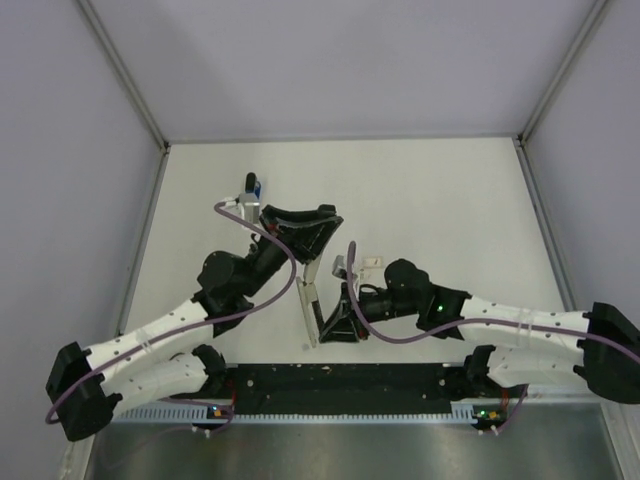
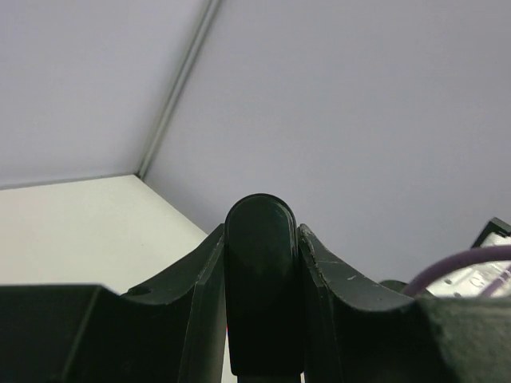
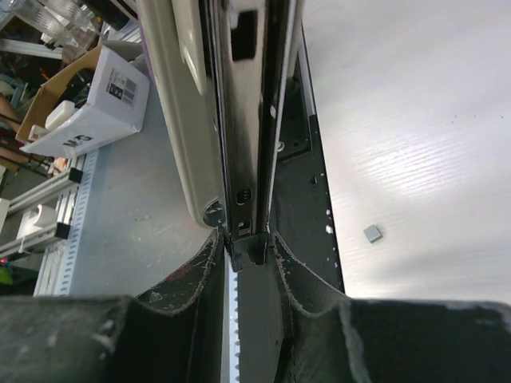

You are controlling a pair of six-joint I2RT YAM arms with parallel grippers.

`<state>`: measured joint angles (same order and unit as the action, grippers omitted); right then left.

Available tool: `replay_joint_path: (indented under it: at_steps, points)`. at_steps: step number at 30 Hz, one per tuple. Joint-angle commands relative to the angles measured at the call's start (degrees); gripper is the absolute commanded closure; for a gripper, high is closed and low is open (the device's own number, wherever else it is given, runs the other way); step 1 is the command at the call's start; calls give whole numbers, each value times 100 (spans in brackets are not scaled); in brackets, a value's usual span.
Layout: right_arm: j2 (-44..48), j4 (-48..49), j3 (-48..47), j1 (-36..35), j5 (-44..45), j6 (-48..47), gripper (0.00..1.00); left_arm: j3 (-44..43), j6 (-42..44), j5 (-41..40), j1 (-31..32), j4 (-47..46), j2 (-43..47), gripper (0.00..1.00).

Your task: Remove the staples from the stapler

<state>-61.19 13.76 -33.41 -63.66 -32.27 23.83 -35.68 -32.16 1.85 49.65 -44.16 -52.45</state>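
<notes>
Step in hand, apparently: exposing the magazine. Stapler [image 1: 308, 300] near table [image 1: 450, 200] centre, clamped by left gripper [image 2: 261, 235] on black end [image 2: 261, 303] at 12 o'clock, by right gripper [image 3: 249, 243] on rail [image 3: 243, 120] at 6 o'clock. Next: separate ends steadily.

Left arm [image 1: 150, 345] and right arm [image 1: 510, 320] bend inward, left hand [image 2: 262, 239] and right hand [image 3: 249, 239] both clamped.

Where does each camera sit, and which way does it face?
Top: above and behind the robot, looking down on the table; left arm and right arm show.
Left wrist: faces the wall; left gripper clamps the stapler.
Right wrist: looks along the near edge; right gripper clamps its rail.
Shared: both wrists see the stapler.
</notes>
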Motion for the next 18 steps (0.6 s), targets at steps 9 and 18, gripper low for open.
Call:
replay_joint_path:
  at_steps: [9, 18]
  points:
    - [-912, 1753, -1027, -173, -341, 288, 100, 623, 1396, -2143, 168, -1876, -696, 100]
    - [-1264, 1911, -1291, -173, -201, 341, 100, 527, 2513, -3155, 704, -2211, -1382, 100]
